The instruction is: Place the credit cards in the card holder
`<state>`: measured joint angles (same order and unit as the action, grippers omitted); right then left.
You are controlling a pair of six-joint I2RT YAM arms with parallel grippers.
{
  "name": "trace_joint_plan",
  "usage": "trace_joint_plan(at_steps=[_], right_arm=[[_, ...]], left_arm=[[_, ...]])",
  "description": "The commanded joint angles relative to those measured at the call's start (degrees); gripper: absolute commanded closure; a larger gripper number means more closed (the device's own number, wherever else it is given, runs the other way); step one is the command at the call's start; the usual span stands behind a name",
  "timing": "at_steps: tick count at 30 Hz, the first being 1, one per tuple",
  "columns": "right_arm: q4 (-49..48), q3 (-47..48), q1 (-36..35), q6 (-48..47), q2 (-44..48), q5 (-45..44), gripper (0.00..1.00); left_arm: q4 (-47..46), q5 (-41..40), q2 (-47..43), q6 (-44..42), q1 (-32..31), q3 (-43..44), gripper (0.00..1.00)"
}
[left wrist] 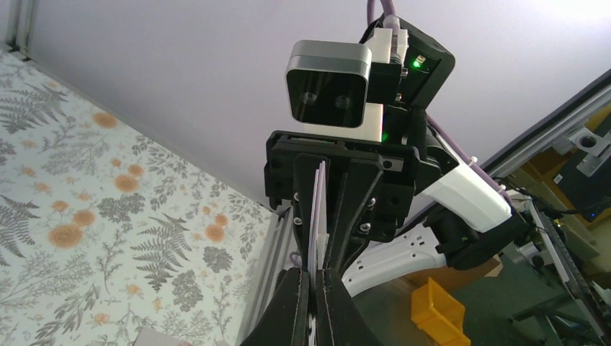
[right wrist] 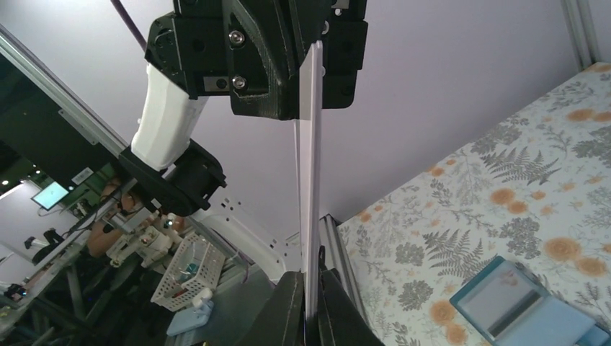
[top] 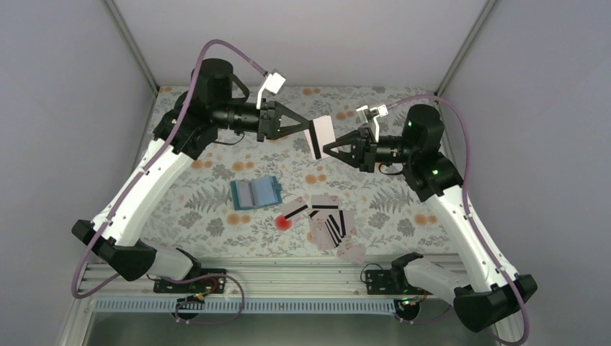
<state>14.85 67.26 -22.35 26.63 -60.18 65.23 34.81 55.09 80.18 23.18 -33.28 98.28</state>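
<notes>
Only the top view shows the whole layout. The left jaws (top: 310, 134) and right jaws (top: 326, 149) meet tip to tip in the air above the far half of the surface (top: 403, 209), and both are closed on the same small stack of cards. Its pale face is tilted up toward the camera, with the black stripe along the edge on the left arm's side. From above, its long axis runs roughly near to far.

The wrist views add what the top view lacks. From the left wrist, the held stack (left wrist: 318, 209) is edge-on, a thin pale line rising from the closed left jaws (left wrist: 314, 299) into the right jaws (left wrist: 326, 238). From the right wrist, the same held stack (right wrist: 312, 144) runs from the closed right jaws (right wrist: 310, 306) into the left jaws (right wrist: 306, 101), so it spans from one arm to the other.

The card holder (top: 256, 193) lies open near the middle of the surface, with its long axis roughly left to right and slightly tilted. The right wrist view catches most of it (right wrist: 515, 306).

The loose cards (top: 328, 220) overlap toward the near edge, just right of the card holder, with their stripes pointing different ways.
</notes>
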Motion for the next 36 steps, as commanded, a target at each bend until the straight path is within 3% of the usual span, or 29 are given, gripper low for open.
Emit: trace_joint_plan(at_steps=[1,3,8,15,21,36], right_arm=[[-3.18,2.61,0.11,1.23,-0.24,2.73,0.96],[-4.20,3.00,0.11,1.79,-0.13,2.44,0.97],[-7.28,3.29,0.11,3.87,-0.06,1.13,0.97],[-7.99,4.86,0.11,4.94,-1.09,3.38,0.97],[-8.05,6.73,0.07,5.47,-2.40,7.01,0.97],[-2.04,10.65,0.03,1.58,-4.79,9.98,0.97]], left_arm=[[-2.10,0.57,-0.34,1.42,-0.21,-0.75,0.97],[-2.30,-0.58,-0.67,2.11,-0.20,-1.29,0.96],[-3.96,-2.10,-3.09,4.30,-0.12,-2.97,0.79],[-7.39,-5.57,-8.35,5.89,0.41,-6.55,0.79],[-17.15,-1.40,-10.76,8.57,0.86,-9.85,0.79],[-16.96,2.48,-7.16,7.34,0.67,-5.73,0.80]])
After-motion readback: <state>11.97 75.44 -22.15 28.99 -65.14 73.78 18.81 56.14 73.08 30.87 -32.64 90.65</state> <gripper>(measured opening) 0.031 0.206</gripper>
